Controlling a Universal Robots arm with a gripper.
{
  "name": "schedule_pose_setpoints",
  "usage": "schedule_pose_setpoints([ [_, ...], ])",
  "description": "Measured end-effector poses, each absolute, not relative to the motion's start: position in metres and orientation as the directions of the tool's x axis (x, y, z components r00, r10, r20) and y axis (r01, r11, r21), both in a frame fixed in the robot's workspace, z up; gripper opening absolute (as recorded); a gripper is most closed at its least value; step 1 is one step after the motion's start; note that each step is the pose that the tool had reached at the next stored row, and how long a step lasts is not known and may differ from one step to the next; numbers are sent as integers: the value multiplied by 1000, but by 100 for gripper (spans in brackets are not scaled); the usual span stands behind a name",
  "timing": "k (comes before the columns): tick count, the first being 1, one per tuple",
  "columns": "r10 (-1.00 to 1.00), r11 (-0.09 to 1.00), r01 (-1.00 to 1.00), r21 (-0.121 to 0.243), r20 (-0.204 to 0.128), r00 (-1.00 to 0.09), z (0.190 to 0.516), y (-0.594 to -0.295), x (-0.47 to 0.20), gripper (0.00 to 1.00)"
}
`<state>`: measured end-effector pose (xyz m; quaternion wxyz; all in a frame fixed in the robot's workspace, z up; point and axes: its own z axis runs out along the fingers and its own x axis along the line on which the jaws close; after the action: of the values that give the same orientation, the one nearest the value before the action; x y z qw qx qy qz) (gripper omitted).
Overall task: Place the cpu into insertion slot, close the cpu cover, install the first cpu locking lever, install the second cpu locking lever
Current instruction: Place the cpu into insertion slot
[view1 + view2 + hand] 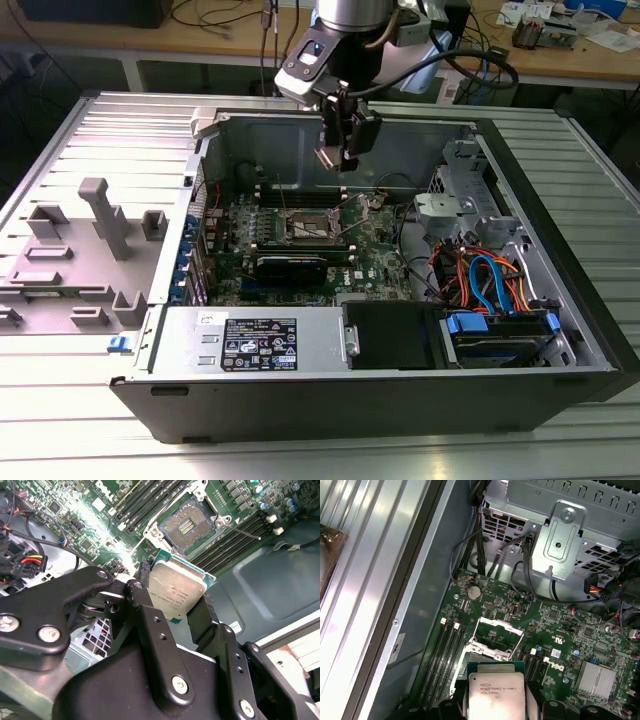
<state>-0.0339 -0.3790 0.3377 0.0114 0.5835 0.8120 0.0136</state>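
Note:
The cpu, a flat square chip with a silver-grey top, is clamped between my gripper's black fingers. In the exterior view the gripper hangs inside the open computer case, well above the green board and a little behind the insertion slot. The slot shows its dark centre, uncovered, with nothing in it. In the first wrist view the cpu hides the near part of the slot, and the cpu cover stands swung open beyond it. A thin locking lever sticks out beside the slot.
Long black memory slots flank the socket. A black graphics card lies in front of it, and a power supply sits at the case front. The drive cage with coloured cables is on the exterior view's right, a grey fixture outside the case on its left.

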Motion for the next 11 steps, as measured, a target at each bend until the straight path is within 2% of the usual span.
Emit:
schedule_pose_setpoints([
  [4, 960, 280, 959, 35, -3, -280, 337, -379, -34, 54],
  [11, 991, 134, 990, 34, -5, -134, 332, -379, -34, 54],
])
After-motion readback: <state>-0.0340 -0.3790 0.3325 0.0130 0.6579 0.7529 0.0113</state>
